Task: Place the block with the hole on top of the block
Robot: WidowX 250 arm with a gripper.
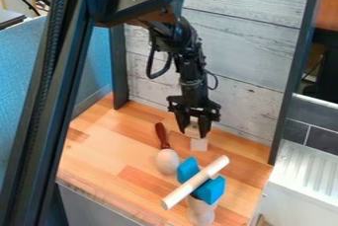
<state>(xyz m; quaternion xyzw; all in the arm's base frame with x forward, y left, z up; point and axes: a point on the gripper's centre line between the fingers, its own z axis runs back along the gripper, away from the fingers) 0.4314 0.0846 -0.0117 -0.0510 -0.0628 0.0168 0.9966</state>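
I count one pale block point(198, 144) on the counter point(105, 143) right of centre, below my end effector point(193, 127); I cannot tell whether it has the hole. One tan piece point(192, 131) shows at the end effector, whose grip state I cannot tell. One dark-red-handled utensil point(166, 159) lies near centre. At lower right, one pale rod point(195, 182) crosses blue material point(210, 190) above one rounded pale piece point(200, 212). My arm point(190, 67) hangs downward from the upper frame.
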